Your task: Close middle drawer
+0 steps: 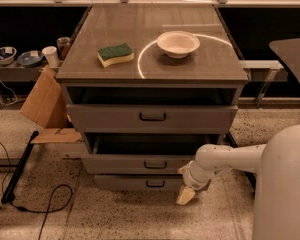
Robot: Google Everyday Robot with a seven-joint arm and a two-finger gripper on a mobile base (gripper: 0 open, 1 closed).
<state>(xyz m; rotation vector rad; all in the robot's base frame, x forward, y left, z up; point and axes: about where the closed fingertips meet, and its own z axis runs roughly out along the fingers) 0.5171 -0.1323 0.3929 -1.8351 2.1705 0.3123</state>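
Note:
The middle drawer (125, 163) is a wide grey drawer with a low strip front and a small dark bar handle (155, 165). It sticks out a little from the cabinet, with a dark gap above its front. The drawer with the taller front (105, 118) is above it, and a third low drawer (120, 182) is below. My gripper (186, 194) hangs on the white arm (225, 160) at the right end of the drawer fronts. It points down to the floor, level with the lowest drawer.
A green and yellow sponge (115, 54) and a white bowl (177, 43) sit on the cabinet top. Cardboard (42, 104) leans at the cabinet's left. A black pole (19, 170) and cable (50, 204) lie on the floor at left. A dark table (292, 51) is at right.

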